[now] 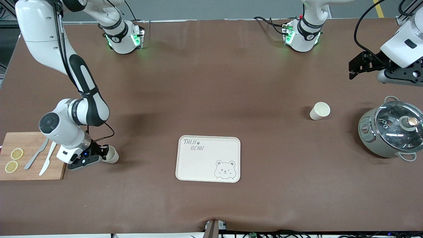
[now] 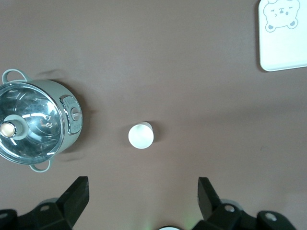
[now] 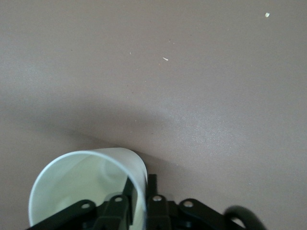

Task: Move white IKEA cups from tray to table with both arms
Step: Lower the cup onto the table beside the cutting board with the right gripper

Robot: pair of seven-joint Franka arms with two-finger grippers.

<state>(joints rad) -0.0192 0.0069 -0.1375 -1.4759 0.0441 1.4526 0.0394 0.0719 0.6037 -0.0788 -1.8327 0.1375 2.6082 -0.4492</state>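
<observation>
Cups first: both white IKEA cups are off the tray [image 1: 208, 158] and on the table [image 1: 211, 82]. One cup [image 1: 319, 110] stands upright and free toward the left arm's end, beside the lidded pot [image 1: 391, 129]. The other cup [image 1: 111, 154] sits toward the right arm's end, next to the cutting board [image 1: 31, 155] that carries lemon slices [image 1: 14, 160] and cutlery.

We see the right gripper [image 1: 100, 154] low at that cup, one finger inside the rim and one outside, pinching the wall; in the right wrist view the wall [image 3: 136, 182] runs between the fingers. We judge the step in hand to be the release. To do it well we would spread the fingers fully, then lift straight up so the inner finger clears the rim without dragging the cup over.

The left gripper [image 1: 353, 69] hangs over the table near the pot, fingers spread wide and holding nothing; that arm waits.

Appearance: cream-white, handleless, slightly tapered, round thin rim, plain inside. The bear-printed tray is bare.
</observation>
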